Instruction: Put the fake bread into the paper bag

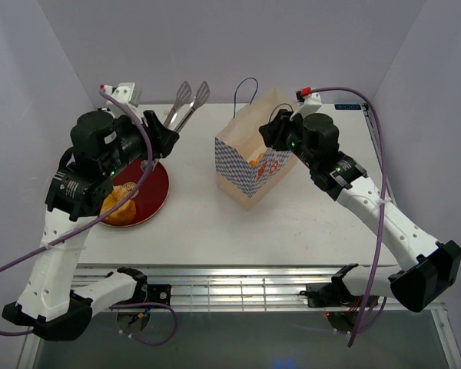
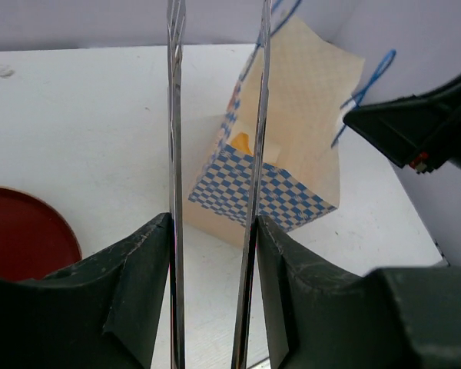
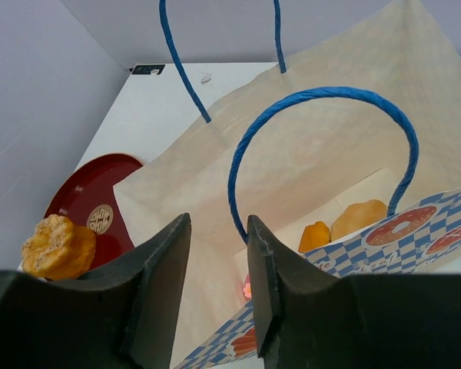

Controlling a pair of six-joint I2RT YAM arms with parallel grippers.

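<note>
The tongs (image 2: 172, 115) are clamped between the left gripper (image 2: 213, 223)'s fingers; the paper bag (image 2: 292, 154) is seen beyond their tips. The right gripper (image 3: 218, 221) is held narrowly parted, a bag handle (image 3: 323, 93) standing in the gap; fake bread (image 3: 357, 219) is seen inside the bag beyond, one piece (image 3: 58, 246) on the plate (image 3: 92, 192) to the left.

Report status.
Left gripper holding long silver tongs. Right gripper astride handle of tan paper bag, grip unclear. Orange fake bread in bag; one piece on round red plate.

White table (image 1: 200, 231), matt top, small dark label (image 3: 147, 69) at one corner. Pale lavender-grey walls (image 1: 215, 38) closing in three sides. Silver metal rails (image 1: 238, 290) along the near edge. Dark floor (image 1: 253, 346) below. Light even, shadows soft.
</note>
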